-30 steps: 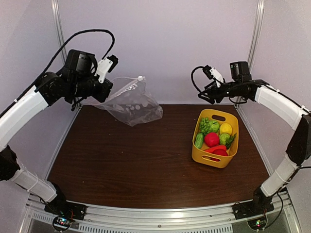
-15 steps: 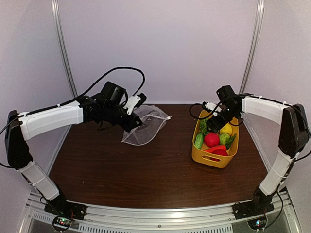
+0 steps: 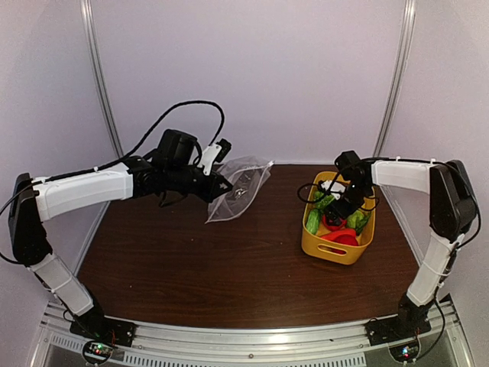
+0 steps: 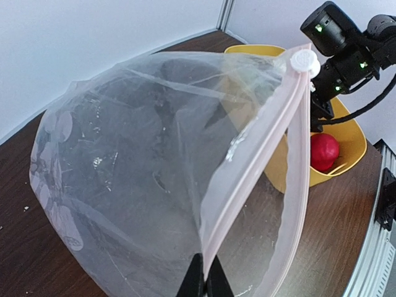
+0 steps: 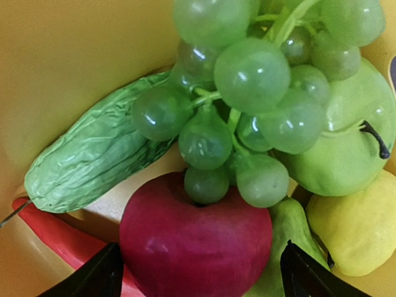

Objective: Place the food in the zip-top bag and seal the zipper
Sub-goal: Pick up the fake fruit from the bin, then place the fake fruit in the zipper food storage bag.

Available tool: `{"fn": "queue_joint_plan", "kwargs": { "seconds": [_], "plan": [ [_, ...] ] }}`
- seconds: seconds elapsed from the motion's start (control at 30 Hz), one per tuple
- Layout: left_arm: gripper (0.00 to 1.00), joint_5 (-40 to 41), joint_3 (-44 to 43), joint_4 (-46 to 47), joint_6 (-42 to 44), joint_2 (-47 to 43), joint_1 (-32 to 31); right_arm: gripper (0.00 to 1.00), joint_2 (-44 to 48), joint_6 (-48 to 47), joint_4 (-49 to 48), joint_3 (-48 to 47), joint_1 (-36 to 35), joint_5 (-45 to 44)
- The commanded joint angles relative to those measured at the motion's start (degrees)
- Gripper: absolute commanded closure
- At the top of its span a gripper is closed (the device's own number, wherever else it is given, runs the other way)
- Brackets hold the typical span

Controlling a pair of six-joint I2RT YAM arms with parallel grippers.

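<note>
Food [image 3: 335,218] lies heaped in a yellow basket [image 3: 336,256] on the right side of the dark wooden tabletop [image 3: 191,260]; none of it is in the zip-top bag [image 3: 241,187] yet. The left hand [image 3: 218,185] is clamped shut on the bag's rim, right at the zipper [image 4: 249,154]. It holds the bag up at the back left, so the clear film balloons out with its mouth turned toward the basket, probably to offer a ready target. Whether the bag's lower corner rests on the tabletop cannot be told.

The right hand [image 5: 198,269] is down inside the basket, its fingers [image 5: 93,278] spread wide apart on either side of the red apple [image 5: 195,229], holding nothing. The apple looks like the next pick.

Space in the basket is tight. Green grapes [image 5: 247,105] overlap the apple's top, a cucumber [image 5: 93,161] lies along the basket wall, and a green apple [image 5: 346,154] and lemon [image 5: 352,229] crowd the other side. Bag and basket stand well apart with bare tabletop between them, leaving open room for a carry. The bag's mouth looks like wide open.
</note>
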State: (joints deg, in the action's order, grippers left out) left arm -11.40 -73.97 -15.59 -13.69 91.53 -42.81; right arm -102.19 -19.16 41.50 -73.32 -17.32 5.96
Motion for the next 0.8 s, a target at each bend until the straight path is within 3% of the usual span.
{"fn": "queue_joint_plan", "kwargs": {
  "seconds": [0.0, 0.13, 0.27, 0.53, 0.77],
  "plan": [
    [1.0, -2.2, 1.15, 4.88, -3.29, 0.02, -0.08, 0.19, -2.42, 0.79, -0.57, 0.85, -0.08, 0.48],
    [1.0, -3.58, 2.06, 6.38, -5.77, -0.04, -0.08, 0.39, -1.12, 0.79, 0.46, 0.12, -0.08, 1.93],
    [1.0, -4.58, 2.56, 7.58, -7.53, -0.18, -0.08, 0.49, 5.56, -0.25, 3.37, -0.37, -0.08, 1.78],
    [1.0, -5.29, 1.84, 9.88, -11.2, 0.81, -0.59, 0.53, 21.28, -4.95, 8.77, -5.45, -3.86, 20.55],
    [1.0, -5.9, -1.96, 10.31, -14.25, 2.72, -2.3, 0.51, 21.57, -4.89, 4.91, -13.2, -16.85, 30.99]
  ]
}}
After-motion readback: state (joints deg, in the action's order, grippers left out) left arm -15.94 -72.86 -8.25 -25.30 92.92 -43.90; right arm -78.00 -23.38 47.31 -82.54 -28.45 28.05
